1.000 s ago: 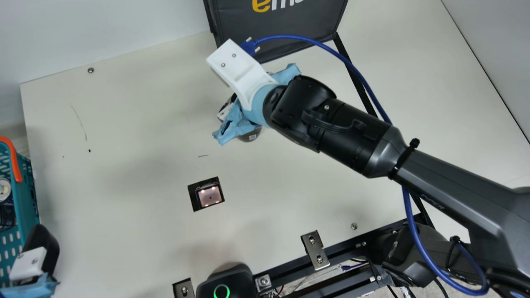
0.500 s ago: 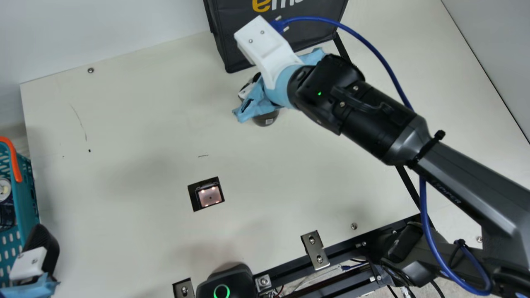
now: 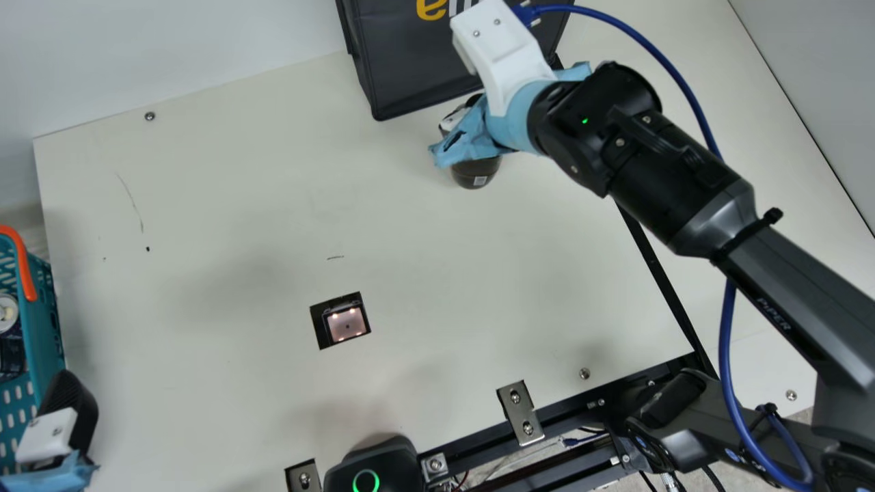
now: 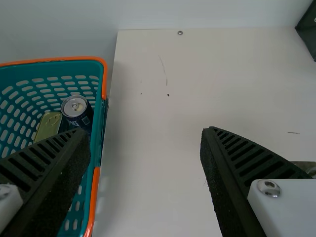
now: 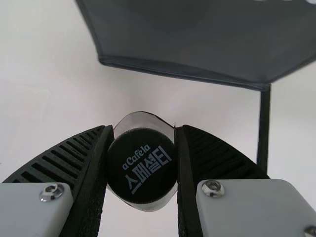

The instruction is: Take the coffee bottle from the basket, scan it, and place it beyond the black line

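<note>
The right gripper (image 3: 474, 137), pointing down, has carried the bottle (image 3: 476, 175) nearer the black line (image 3: 657, 273).

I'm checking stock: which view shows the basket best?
The left wrist view: it looks down into the basket, onto a can and a tin. The main view shows part of one side, an orange handle and the can.

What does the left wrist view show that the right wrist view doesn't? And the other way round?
Left wrist view: a teal basket with an orange rim, holding a drink can and a tin.

Right wrist view: the black-capped coffee bottle between the fingers of the right gripper, and the black line.

Both: the cream table and, it seems, the dark bag, just a corner in the left one.
</note>
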Robot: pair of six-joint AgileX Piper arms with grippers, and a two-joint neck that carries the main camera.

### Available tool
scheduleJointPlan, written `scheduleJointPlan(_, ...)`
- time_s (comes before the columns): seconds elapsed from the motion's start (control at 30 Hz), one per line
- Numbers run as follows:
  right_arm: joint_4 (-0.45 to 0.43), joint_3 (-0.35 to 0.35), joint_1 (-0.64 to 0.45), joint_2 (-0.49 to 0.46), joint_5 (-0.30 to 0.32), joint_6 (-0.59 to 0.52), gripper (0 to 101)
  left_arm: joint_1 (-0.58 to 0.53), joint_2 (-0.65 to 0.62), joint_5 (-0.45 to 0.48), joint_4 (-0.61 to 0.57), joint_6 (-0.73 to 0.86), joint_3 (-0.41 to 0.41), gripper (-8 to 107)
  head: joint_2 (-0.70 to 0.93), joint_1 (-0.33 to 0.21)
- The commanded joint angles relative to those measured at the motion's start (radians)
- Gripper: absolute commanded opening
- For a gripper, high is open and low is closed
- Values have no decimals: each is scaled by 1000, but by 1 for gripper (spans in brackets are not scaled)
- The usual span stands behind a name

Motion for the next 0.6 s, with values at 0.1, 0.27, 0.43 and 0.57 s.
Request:
scheduleJointPlan(0.1,17,10,-65,-11,-8,-20,0,0,0,0,0,0,0,90,-2,-26)
scheduleJointPlan(0.27,36,17,-127,-21,-15,-44,0,0,0,0,0,0,0,90,-2,-26)
scheduleJointPlan(0.43,58,19,-188,-25,-21,-71,0,0,0,0,0,0,0,90,-2,-26)
scheduleJointPlan(0.57,76,19,-234,-27,-24,-92,0,0,0,0,0,0,0,90,-2,-26)
